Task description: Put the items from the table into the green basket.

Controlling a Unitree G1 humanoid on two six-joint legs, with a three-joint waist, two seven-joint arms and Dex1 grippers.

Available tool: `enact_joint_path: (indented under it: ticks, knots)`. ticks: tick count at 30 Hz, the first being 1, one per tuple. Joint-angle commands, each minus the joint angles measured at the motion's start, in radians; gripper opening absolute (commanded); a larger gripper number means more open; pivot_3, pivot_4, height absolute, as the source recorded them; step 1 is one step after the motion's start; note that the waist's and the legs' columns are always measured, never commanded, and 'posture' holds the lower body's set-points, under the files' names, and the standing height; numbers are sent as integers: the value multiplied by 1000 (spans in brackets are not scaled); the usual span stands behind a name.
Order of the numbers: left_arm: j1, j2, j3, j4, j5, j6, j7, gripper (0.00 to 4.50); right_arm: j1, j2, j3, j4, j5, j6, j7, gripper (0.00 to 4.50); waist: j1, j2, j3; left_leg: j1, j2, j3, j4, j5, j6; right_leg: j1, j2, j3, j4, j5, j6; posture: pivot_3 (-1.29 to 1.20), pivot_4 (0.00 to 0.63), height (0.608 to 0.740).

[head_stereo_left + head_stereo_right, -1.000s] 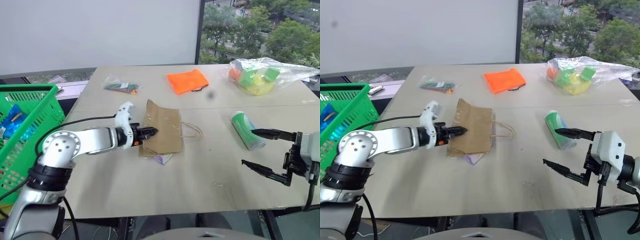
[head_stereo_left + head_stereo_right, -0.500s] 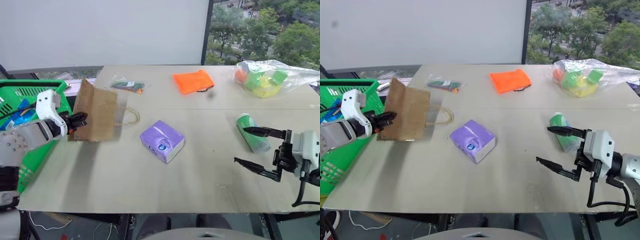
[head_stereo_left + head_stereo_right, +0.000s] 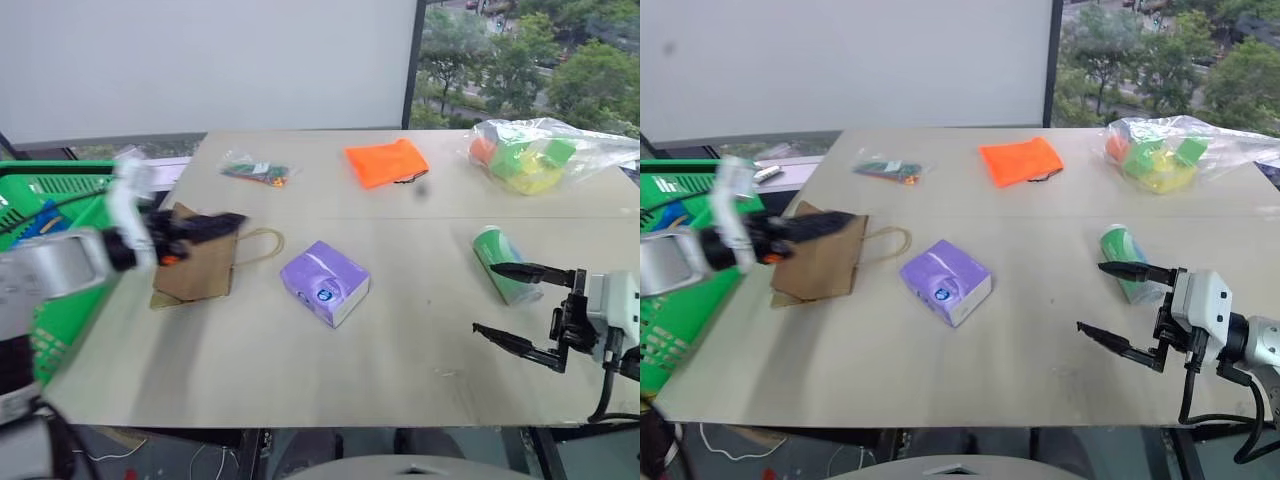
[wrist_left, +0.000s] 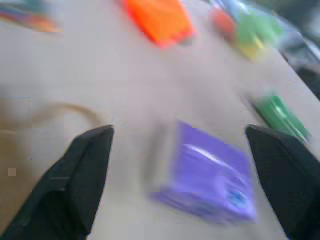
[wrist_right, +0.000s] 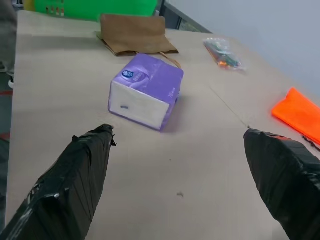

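Your left tool hangs over the near-left part of the worktop, above the top edge of the brown paper bag. Its two black fingers stand wide apart in the left wrist view and pinch nothing. The bag lies flat on the worktop near its left edge, with its looped handle pointing toward the purple box. It is outside the green basket, which sits just beyond the worktop's left edge with something blue inside it.

Your right tool hovers over the near-right corner of the worktop, fingers spread wide and empty. The upper finger reaches close to the green can, which lies on its side just beside it; you cannot tell from these views whether they touch.

The purple box rests near the middle of the worktop, tilted at an angle to the worktop's edges, apart from both tools. Farther back, the orange pouch lies flat. A small clear packet of colourful pieces lies toward the far left. A big clear bag of green, yellow and orange pieces sits at the far right corner.
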Motion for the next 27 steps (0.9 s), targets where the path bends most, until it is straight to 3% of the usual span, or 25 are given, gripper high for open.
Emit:
enact_joint_path:
  ticks: [1,3,10,16,24,27]
  knots:
    - [-73,-50,-88,-16,56,19,38,4376,5,-5,-31,-43,10,-8,-13,4500,-8,-3,1,0,0,0,0,0,0,0,1,0,1,0,0,-43,0,740]
    - [-141,-82,-174,29,148,4,22,4376,23,-14,-52,-58,29,10,-14,4500,-14,-7,2,1,1,0,1,0,0,-1,11,0,2,0,0,-52,0,740]
    - [-287,-51,-585,214,522,-105,-274,4376,83,-26,-87,-119,42,40,-23,4500,-48,-4,1,1,1,4,0,1,-2,-2,13,3,1,2,-5,-95,0,740]
    - [-341,-96,-761,471,719,-233,-565,4376,100,-34,-101,-156,50,68,-40,4500,-64,-4,1,0,1,6,0,0,-1,-2,13,5,-2,2,-4,-138,0,740]
    - [-347,-162,-703,582,818,-268,-691,1057,54,-49,-68,-163,55,96,-53,4500,-64,-3,-2,1,1,10,0,0,0,-1,13,6,-1,0,0,-104,0,740]
    - [-305,-186,-531,519,768,-219,-602,535,5,-45,-11,-151,47,101,-54,4500,-62,-2,-2,1,3,8,0,0,0,-1,12,6,-1,0,0,-76,0,740]
